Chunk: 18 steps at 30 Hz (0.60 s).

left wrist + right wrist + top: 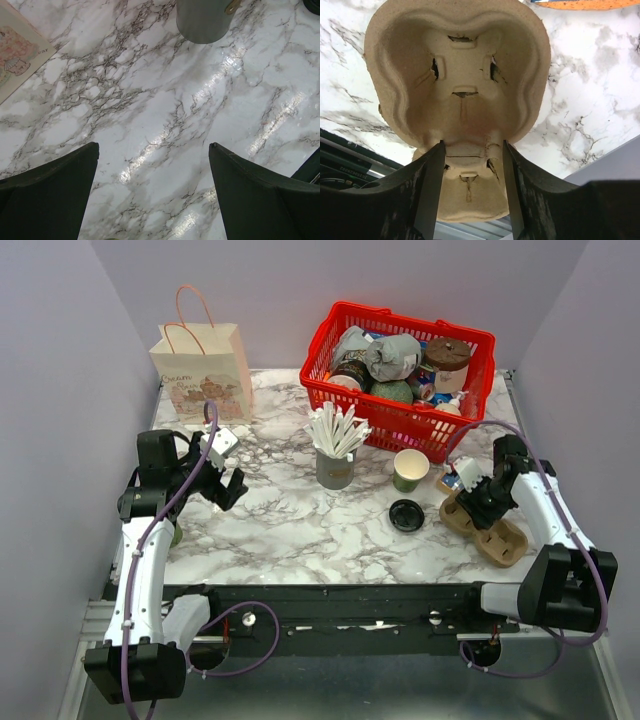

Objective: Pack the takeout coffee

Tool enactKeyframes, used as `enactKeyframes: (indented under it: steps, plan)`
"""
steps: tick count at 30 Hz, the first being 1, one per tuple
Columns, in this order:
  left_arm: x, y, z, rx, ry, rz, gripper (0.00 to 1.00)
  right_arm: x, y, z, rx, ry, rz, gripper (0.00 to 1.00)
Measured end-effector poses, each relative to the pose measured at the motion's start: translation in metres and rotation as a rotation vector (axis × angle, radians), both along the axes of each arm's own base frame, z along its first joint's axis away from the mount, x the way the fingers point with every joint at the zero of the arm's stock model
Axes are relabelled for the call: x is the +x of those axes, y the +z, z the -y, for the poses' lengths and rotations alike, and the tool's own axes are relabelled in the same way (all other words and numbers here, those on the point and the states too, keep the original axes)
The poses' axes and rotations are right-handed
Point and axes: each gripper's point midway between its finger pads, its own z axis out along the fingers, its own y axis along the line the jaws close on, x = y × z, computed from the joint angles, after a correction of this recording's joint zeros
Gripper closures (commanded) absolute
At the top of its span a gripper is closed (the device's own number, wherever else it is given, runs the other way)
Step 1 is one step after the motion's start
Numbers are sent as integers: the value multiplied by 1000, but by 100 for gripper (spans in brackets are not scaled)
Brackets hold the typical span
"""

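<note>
Closing on one pulp cup carrier [460,95], right hand [473,150]; left hand [154,147] spread, one lidless cup [411,470]

One marble table [290,535] carries one paper bag [203,370] at far left, one red basket [385,427] at far right holding a jumble too tangled to count, and one pulp cup carrier [508,543] at near right. Two lidless cups stand mid-table: one grey cup [335,472] stuffed with white sticks [338,430] too many to count, and one green cup [410,470]. One loose black lid [406,514] lies near them.
</note>
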Motion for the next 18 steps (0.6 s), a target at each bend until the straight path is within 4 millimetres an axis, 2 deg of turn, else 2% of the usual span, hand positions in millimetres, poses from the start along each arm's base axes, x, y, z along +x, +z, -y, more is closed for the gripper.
enactKeyframes:
  steps: [8, 18]
  plan:
    - [1, 0, 0, -4, 4, 5, 1, -11, -4, -1, 1, 8, -19, 44]
    - [1, -1, 0, -8, 7, 1, 1, -12, -8, -1, 6, 4, -49, 53]
